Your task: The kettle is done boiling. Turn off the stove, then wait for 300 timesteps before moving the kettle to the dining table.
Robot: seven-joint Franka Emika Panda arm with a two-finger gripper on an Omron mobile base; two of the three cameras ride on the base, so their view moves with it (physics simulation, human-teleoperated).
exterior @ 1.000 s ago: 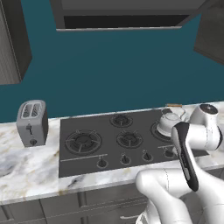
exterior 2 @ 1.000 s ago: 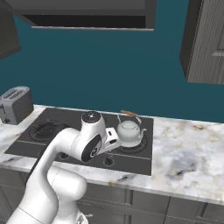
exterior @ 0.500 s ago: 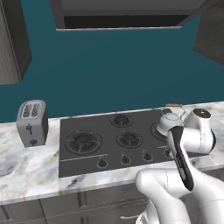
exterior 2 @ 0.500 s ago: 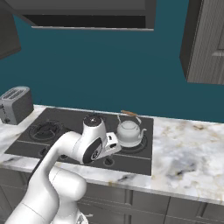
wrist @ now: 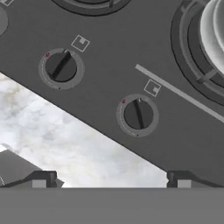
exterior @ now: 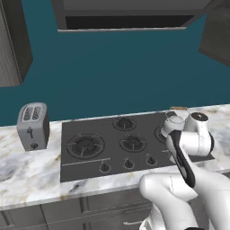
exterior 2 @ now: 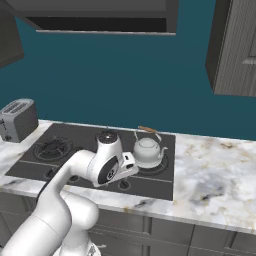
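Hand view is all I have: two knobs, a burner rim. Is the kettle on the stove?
Observer: Yes. The kettle sits on the right-hand burner of the stove, with its handle up.
Operator: Where's the arm relative to it?
Observer: The pincer hangs open above the front knobs, just in front and to the left of the kettle.
Operator: Anything else on that counter?
Observer: A grey toaster stands on the marble to the left of the stove.
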